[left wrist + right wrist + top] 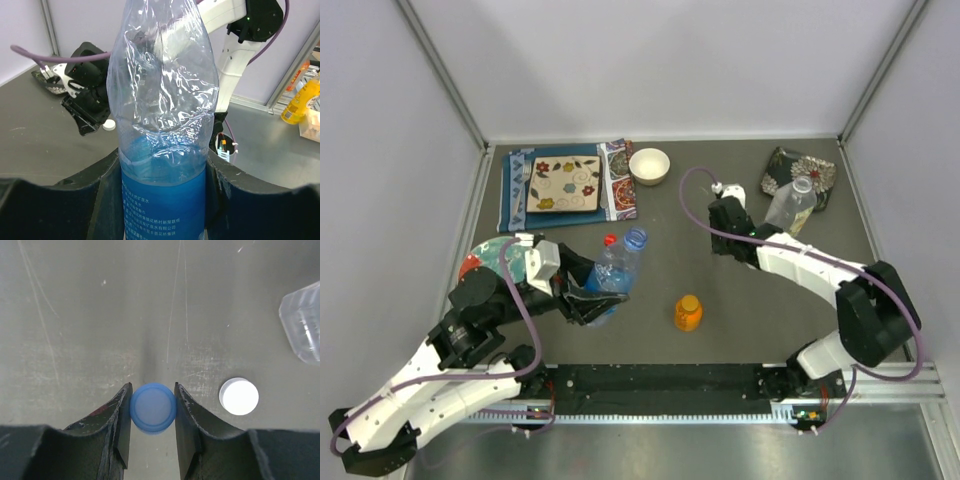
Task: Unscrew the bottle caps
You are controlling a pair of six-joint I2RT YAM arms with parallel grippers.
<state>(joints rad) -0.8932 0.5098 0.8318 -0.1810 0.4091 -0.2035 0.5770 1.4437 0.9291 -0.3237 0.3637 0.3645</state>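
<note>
Top external view, going left to right. The left gripper [595, 300] is clamped around the blue-tinted bottle [618, 268], which is tilted with its neck pointing up and to the right, away from the arm bases. The left wrist view backs that up: both fingers are pressed against the labelled lower part, and the crinkly see-through body sticks out in front of the gripper. A red cap [610, 240] sits just beside the neck end of that bottle. Honestly can't tell what it's sitting on.

Next over, the orange bottle [688, 312] stands upright on the surface [700, 260] with its orange cap [689, 299] on. It's between the two arms and well apart from both grippers. Further back there's a white bowl [649, 165] next to a patterned cloth [565, 185].

On the right side, the right gripper [152, 386] is closed down almost all the way on the blue cap [152, 408], with one finger pinching it on each side. I can't say whether the cap is touching the surface or held just above it. The white cap [239, 396] lies flat on the surface just to the right of the gripper, not touching it. Further right is the clear bottle [790, 205], in front of a dark patterned mat [815, 170] and near the gripper but clear of it.
</note>
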